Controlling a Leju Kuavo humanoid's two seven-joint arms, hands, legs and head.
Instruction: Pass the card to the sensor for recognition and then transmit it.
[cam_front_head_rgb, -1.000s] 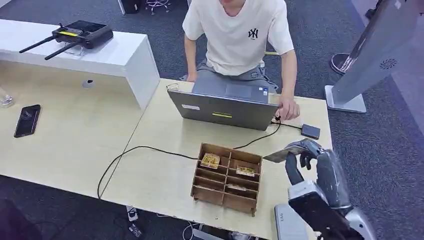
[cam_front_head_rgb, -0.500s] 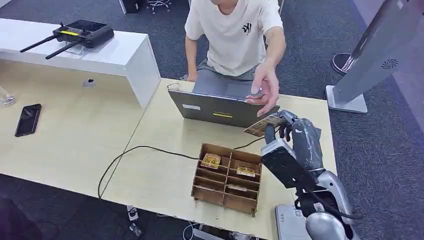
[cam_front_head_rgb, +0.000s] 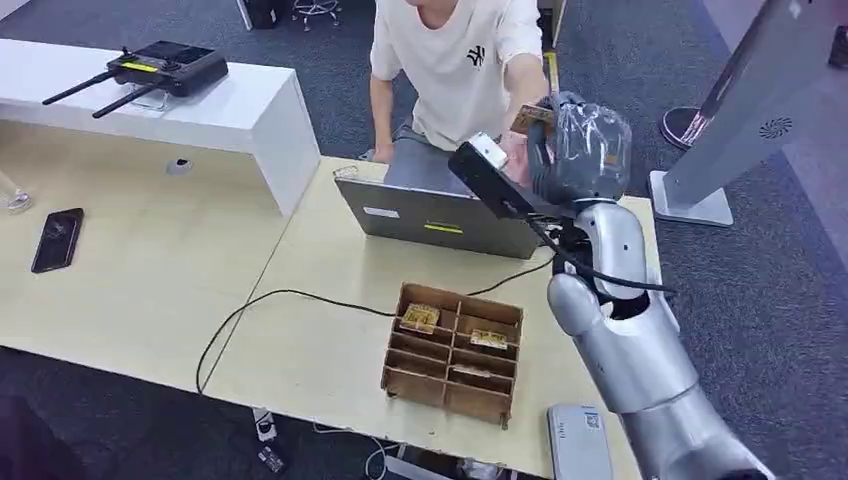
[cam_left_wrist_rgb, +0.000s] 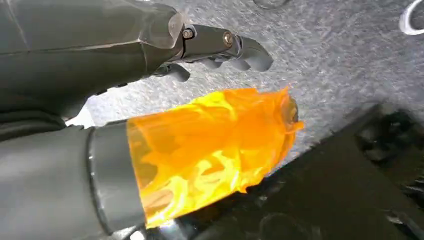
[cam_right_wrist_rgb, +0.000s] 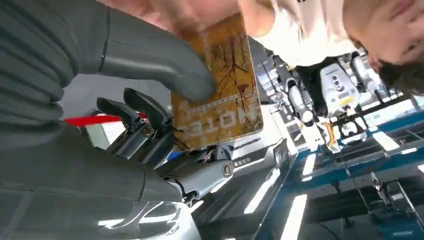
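My right hand (cam_front_head_rgb: 585, 150) is raised high over the laptop (cam_front_head_rgb: 440, 215), toward the seated person (cam_front_head_rgb: 450, 60). It pinches a yellow-brown card (cam_front_head_rgb: 533, 118) between thumb and fingers. In the right wrist view the thumb (cam_right_wrist_rgb: 155, 62) presses on the card (cam_right_wrist_rgb: 220, 95), and the person's hand (cam_right_wrist_rgb: 175, 12) is at the card's far end, seemingly touching it. My right arm hides the table's right end, where the sensor lay. My left hand (cam_left_wrist_rgb: 215, 100) hangs over the carpet and holds nothing; its thumb is wrapped in orange film, and its fingers (cam_left_wrist_rgb: 225, 45) lie apart from it.
A wooden compartment box (cam_front_head_rgb: 455, 350) with several cards stands near the table's front. A black cable (cam_front_head_rgb: 300, 298) runs across the table. A grey device (cam_front_head_rgb: 580, 440) lies at the front edge. A white counter (cam_front_head_rgb: 240, 115) carries an antenna controller (cam_front_head_rgb: 165, 68); a phone (cam_front_head_rgb: 55, 240) lies left.
My right arm has lifted the card from low over the table's right end up and forward to the person. The person's hand left the table and rose to meet it.
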